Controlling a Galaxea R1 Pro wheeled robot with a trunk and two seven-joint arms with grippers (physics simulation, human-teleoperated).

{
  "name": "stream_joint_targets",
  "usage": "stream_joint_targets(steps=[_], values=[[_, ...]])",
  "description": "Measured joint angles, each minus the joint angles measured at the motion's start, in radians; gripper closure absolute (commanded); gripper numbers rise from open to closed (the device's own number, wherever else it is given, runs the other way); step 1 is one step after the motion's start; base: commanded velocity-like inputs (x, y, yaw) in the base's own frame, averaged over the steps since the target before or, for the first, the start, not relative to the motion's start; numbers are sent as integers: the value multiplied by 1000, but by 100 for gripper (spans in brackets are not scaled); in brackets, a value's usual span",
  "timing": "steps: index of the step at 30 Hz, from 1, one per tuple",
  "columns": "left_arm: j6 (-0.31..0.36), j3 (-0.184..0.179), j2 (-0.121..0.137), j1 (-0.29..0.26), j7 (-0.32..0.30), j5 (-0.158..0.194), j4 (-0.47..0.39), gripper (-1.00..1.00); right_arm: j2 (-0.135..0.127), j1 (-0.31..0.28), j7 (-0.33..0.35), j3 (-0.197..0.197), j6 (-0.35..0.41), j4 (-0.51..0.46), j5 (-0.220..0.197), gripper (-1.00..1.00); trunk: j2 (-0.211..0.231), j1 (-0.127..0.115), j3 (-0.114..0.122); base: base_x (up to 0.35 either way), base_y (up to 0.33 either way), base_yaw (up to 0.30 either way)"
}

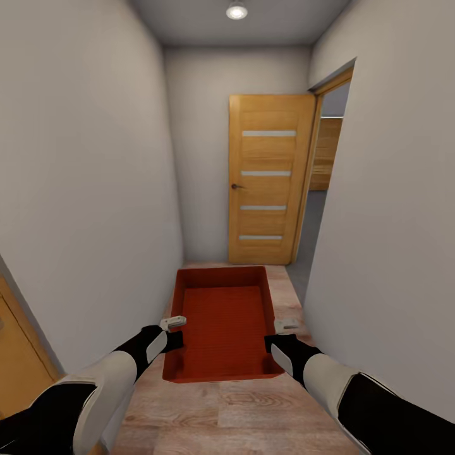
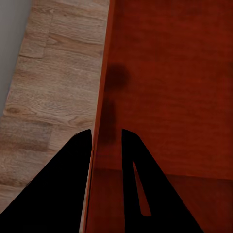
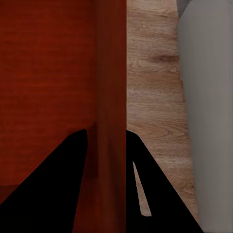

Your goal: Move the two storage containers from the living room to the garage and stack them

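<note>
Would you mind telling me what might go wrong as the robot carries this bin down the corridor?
1. The storage container is held only by its two side walls, the left gripper and right gripper each pinching a thin rim; it may slip or tilt.
2. The corridor is narrow: the bin or an elbow could scrape the right wall.
3. Turning through the doorway by the open door looks tight.
</note>
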Motion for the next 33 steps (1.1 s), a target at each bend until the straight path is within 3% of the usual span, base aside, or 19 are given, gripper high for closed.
stream_joint_targets(steps=[33], values=[[0,0,0,0,0,0,0,100,0,0,0,1,0,-1,-1,100,0,0,0,323,0,0]])
